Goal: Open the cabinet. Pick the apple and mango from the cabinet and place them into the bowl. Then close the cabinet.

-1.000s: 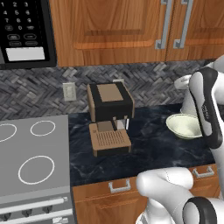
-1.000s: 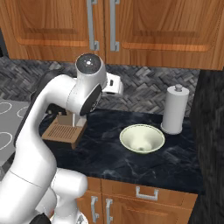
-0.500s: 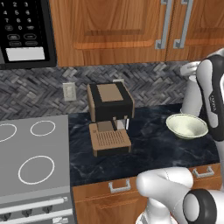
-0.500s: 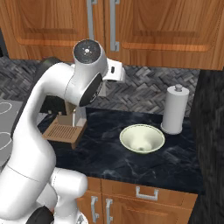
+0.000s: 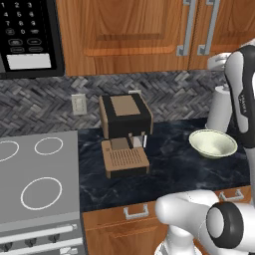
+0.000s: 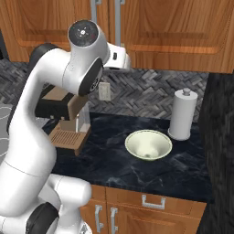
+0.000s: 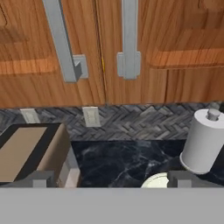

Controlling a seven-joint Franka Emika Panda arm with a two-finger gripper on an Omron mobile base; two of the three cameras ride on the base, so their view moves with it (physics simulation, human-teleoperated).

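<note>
Hand view: gripper [image 7: 109, 180] fingers spread wide, holding nothing; cabinet [image 7: 109, 52] doors closed above bowl [image 6: 148, 144]; paper towel roll [image 6: 182, 114] just beside bowl.

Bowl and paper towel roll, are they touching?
Apart. The right base view shows a strip of dark counter between the bowl and the paper towel roll.

A dark marbled counter [image 5: 169, 169] carries a brown-and-black coffee machine [image 5: 124, 134] at its left, next to the stove [image 5: 37, 187]; the cream bowl [image 6: 148, 145] sits apart to the right; a white paper-towel roll [image 6: 182, 114] stands just behind the bowl, near the wall.
</note>
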